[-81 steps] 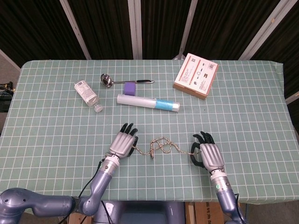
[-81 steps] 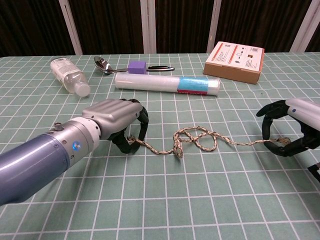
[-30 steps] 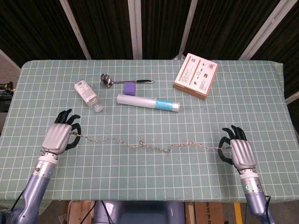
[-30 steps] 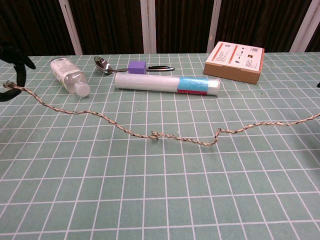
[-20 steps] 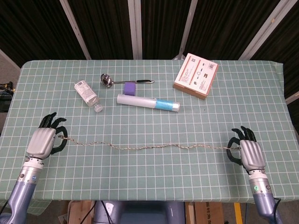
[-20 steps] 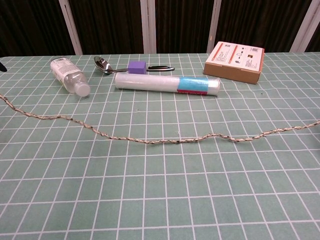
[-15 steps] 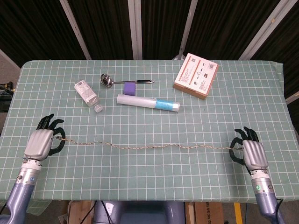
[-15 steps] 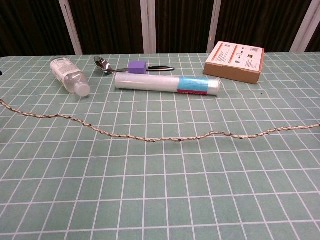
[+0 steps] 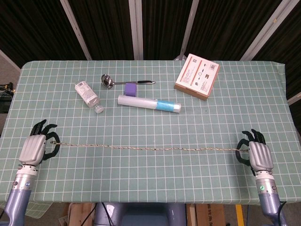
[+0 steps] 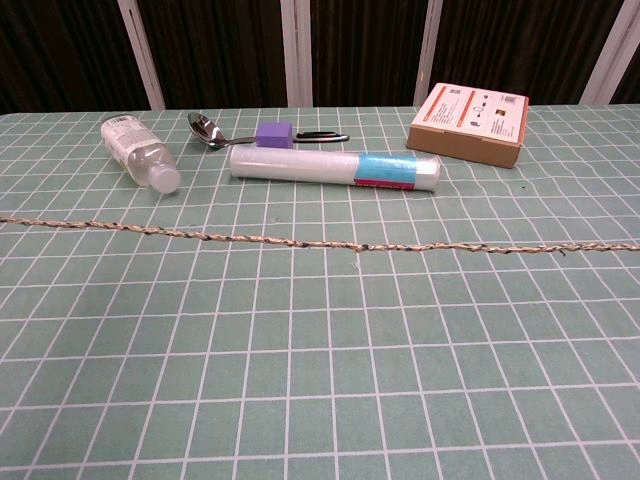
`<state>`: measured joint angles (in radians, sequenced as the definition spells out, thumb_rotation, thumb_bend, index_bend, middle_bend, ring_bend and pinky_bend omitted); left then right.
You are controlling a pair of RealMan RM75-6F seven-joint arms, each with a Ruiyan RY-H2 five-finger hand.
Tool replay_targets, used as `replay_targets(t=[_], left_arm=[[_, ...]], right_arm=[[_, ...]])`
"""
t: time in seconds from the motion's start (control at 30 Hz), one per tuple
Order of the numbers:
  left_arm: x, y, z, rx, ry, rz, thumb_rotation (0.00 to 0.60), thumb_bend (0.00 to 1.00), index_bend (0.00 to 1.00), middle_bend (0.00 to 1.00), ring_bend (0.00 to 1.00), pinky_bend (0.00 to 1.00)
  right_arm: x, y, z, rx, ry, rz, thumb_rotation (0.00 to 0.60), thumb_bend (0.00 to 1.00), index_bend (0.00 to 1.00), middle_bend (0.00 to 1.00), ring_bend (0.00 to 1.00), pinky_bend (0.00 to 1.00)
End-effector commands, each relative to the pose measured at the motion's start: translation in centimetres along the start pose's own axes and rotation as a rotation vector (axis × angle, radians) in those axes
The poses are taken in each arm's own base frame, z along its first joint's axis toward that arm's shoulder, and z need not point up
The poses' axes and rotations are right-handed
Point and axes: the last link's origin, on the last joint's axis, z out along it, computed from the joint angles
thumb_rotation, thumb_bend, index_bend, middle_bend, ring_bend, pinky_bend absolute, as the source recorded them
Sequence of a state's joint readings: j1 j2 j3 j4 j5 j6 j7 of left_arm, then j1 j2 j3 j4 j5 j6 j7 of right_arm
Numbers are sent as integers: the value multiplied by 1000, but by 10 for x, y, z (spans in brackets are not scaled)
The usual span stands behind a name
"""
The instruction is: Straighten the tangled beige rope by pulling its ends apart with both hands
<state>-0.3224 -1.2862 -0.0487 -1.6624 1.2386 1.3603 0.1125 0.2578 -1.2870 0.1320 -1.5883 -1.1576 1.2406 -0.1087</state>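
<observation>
The left hand at 9 o'clock and the right hand at 3 each pinch an end, keeping the rope taut and straight.

table, green grid cloth | above it: rope | on it: bottle, ladle, purple block, tube, box

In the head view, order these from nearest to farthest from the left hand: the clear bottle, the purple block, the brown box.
From the left hand:
1. Clear bottle, upper left of the table.
2. Purple block, near the middle, beside the ladle.
3. Brown box, far right.
</observation>
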Motion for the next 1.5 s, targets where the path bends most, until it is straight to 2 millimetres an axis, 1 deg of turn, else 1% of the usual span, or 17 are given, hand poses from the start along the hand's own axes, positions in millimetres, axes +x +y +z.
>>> replay_targets(t=[0.03, 0.17, 0.4, 0.77, 1.1, 1.17, 1.27, 1.3, 1.33, 1.37, 1.4, 1.47, 1.5], left_arm=[[-3, -3, -2, 5, -13, 10, 600, 559, 593, 200, 0, 0], [-9, -4, -3, 5, -28, 24, 600, 559, 593, 199, 0, 0], [-20, 3, -3, -4, -47, 44, 600, 559, 593, 199, 0, 0], [-35, 10, 1, -9, -67, 82, 600, 559, 593, 199, 0, 0], [-40, 5, 2, 12, -82, 115, 600, 548, 579, 191, 0, 0], [-41, 5, 1, 13, -87, 120, 600, 510, 546, 177, 0, 0], [-41, 4, 1, 13, -96, 130, 600, 434, 490, 156, 0, 0], [-41, 4, 1, 12, -99, 134, 600, 414, 476, 151, 0, 0], [-41, 4, 1, 11, -102, 134, 600, 388, 455, 142, 0, 0], [-41, 4, 0, 10, -104, 134, 600, 361, 435, 132, 0, 0], [-40, 4, 0, 8, -105, 134, 600, 342, 419, 123, 0, 0], [-39, 4, 1, 6, -102, 134, 600, 299, 377, 97, 0, 0], [-38, 4, 0, 4, -102, 133, 600, 286, 362, 87, 0, 0]], right_arm=[[-3, 1, 0, -1, -7, -9, 600, 489, 612, 206, 0, 0], [-8, 1, 0, 2, -21, -23, 600, 489, 611, 206, 0, 0], [-16, 1, 2, 13, -44, -50, 600, 489, 611, 207, 0, 0], [-26, 7, 10, 2, -63, -97, 600, 489, 611, 207, 0, 0], [-28, 11, 11, -13, -73, -111, 600, 490, 607, 206, 0, 0], [-28, 11, 10, -14, -78, -117, 600, 489, 550, 206, 0, 0], [-29, 12, 9, -14, -90, -139, 600, 489, 344, 175, 0, 0], [-28, 11, 9, -13, -93, -145, 600, 490, 237, 140, 0, 0], [-28, 10, 9, -11, -97, -147, 600, 490, 175, 117, 0, 0], [-28, 10, 9, -10, -98, -148, 600, 490, 92, 83, 0, 0], [-28, 9, 9, -9, -100, -148, 600, 490, 37, 49, 0, 0], [-27, 8, 8, -6, -98, -148, 600, 489, 0, 11, 0, 0], [-26, 7, 8, -5, -97, -148, 600, 491, 0, 1, 0, 0]])
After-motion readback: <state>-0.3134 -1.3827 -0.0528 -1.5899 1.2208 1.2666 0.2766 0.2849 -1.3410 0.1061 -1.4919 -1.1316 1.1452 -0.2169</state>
